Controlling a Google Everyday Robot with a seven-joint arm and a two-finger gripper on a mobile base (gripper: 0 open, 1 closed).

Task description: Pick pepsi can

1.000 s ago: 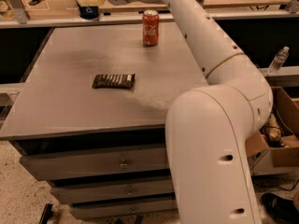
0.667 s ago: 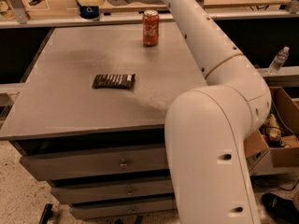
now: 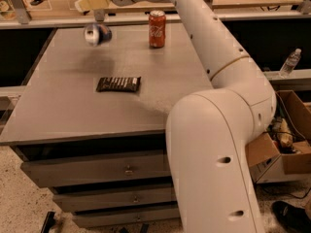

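The pepsi can [image 3: 97, 34] is dark blue with a silver end that faces left. It is tilted onto its side and blurred, over the far left part of the grey table [image 3: 73, 106]. A soft shadow lies on the table in front of it. My gripper [image 3: 98, 16] hangs at the end of the white arm, directly above the can and well clear of its top. The can is not in its hold.
A red Coca-Cola can [image 3: 157, 29] stands upright at the back of the table, right of the pepsi can. A dark snack bar [image 3: 118, 84] lies flat mid-table. My white arm [image 3: 214, 130] covers the table's right side. Cardboard boxes [image 3: 286, 149] sit on the floor at right.
The pepsi can has moved from the table's far edge towards the camera and lower in view, and now lies tilted and blurred. The gripper has shifted slightly.
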